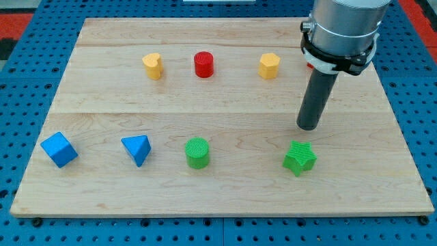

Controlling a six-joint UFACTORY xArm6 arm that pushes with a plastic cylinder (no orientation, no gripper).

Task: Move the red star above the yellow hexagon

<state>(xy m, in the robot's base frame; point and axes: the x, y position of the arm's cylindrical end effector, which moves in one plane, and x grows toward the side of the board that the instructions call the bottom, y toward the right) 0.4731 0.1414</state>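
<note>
- The board (225, 82) is pale, light wood with faint grain lines running across it.
- The surface around the board (17, 96) is blue, dotted with a regular grid of small holes.
- The yellow heart-like block (153, 66) and the yellow hexagon (270, 65) share the same warm yellow.
- The red cylinder (203, 64) is plain bright red.
- The blue cube (59, 149) and the blue triangular block (136, 149) are both a solid mid blue.
- The green cylinder (197, 152) and the green star (300, 158) are bright green with fine ridged lines on top.
- The rod is dark grey down to my tip (308, 128); the housing (345, 27) above it is silver-grey with a black band.
- A small red patch (311, 67) shows beside the rod, just under the black band.
</note>
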